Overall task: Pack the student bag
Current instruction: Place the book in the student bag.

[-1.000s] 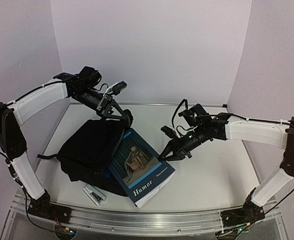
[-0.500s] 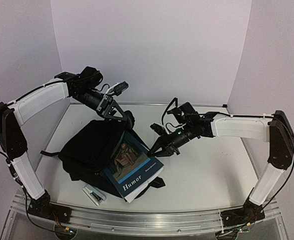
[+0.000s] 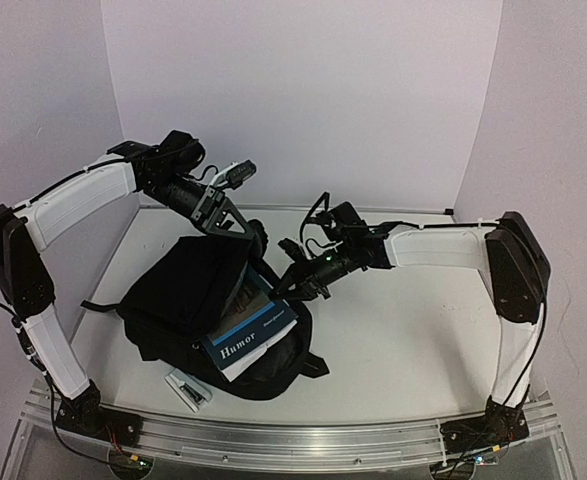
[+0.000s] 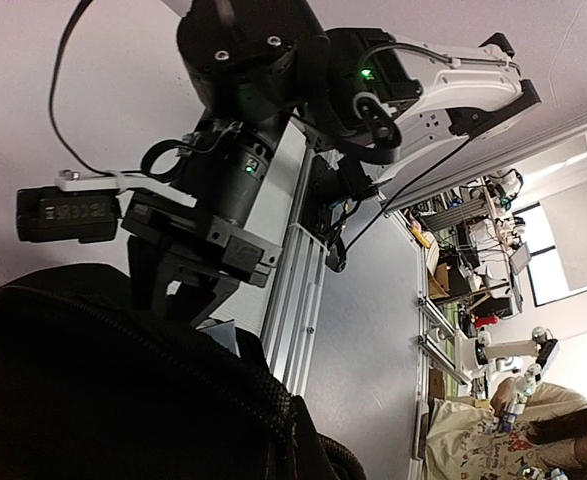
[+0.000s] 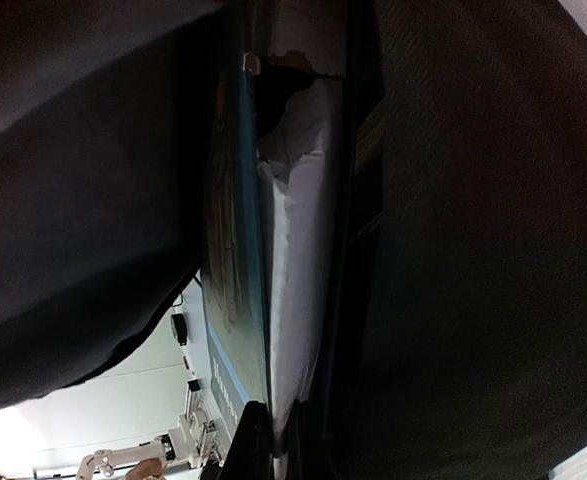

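The student bag (image 3: 178,290), a large black backpack, lies at the table's left with its mouth facing right. My left gripper (image 3: 247,236) is shut on the upper edge of that mouth and holds it lifted; in the left wrist view the black bag fabric (image 4: 103,390) fills the lower left and hides the fingers. A blue book titled "Humor" (image 3: 248,328) sits partly inside the mouth. My right gripper (image 3: 285,288) is shut on the book's far edge. In the right wrist view the fingertips (image 5: 248,440) pinch the book's white page edge (image 5: 293,280), with bag fabric (image 5: 473,250) on both sides.
A small white and dark object (image 3: 188,390) lies near the front edge, just in front of the bag. A black strap (image 3: 95,307) trails from the bag's left side. The lilac walls close in at the back and at both sides.
My right gripper has moved left with the book, sliding it deeper into the bag's mouth. The left gripper has kept its hold in the same place.
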Controlling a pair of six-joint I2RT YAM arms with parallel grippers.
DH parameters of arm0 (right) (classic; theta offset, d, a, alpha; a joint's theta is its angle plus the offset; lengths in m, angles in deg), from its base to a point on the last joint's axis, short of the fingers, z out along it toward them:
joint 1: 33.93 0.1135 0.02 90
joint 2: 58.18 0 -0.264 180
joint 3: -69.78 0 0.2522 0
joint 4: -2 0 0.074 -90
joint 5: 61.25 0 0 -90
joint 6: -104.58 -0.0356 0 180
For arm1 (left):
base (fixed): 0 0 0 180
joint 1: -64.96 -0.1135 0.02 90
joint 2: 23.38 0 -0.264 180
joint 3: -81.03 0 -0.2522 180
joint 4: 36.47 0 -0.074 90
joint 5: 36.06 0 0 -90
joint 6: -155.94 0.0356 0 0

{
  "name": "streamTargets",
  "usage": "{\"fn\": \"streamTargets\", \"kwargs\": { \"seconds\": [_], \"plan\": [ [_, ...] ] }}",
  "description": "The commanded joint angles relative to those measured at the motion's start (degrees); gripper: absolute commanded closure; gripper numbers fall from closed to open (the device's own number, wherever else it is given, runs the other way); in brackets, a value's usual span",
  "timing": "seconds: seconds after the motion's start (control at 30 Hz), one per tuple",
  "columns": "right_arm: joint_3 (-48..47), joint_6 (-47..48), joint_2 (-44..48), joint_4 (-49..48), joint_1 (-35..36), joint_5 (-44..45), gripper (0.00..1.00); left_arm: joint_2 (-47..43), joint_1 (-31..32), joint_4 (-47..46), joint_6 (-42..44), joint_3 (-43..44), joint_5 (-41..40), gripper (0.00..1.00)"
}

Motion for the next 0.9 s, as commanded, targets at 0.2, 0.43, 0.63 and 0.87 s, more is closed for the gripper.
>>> {"fn": "streamTargets", "kwargs": {
  "seconds": [0.2, 0.43, 0.63, 0.87],
  "plan": [
    [-10.51, 0.88, -5.90, -5.71, 0.84, 13.80, 0.88, -1.87, 0.82, -2.90, 1.28, 1.51, 3.51, 1.00],
    [-7.32, 0.46, -0.08, -4.98, 0.83, 18.88, 0.45, -3.62, 0.40, -4.28, 1.67, -0.83, 0.15, 1.00],
    [1.85, -2.55, 10.82, -2.66, 0.84, 23.55, 0.26, -4.97, -1.33, -6.15, 1.10, -2.89, 0.15, 1.00],
    [11.34, -8.26, 21.56, -1.46, 3.87, 25.83, 0.20, -5.83, -2.67, -7.59, 0.38, -4.22, 1.00, 1.00]
  ]
}}
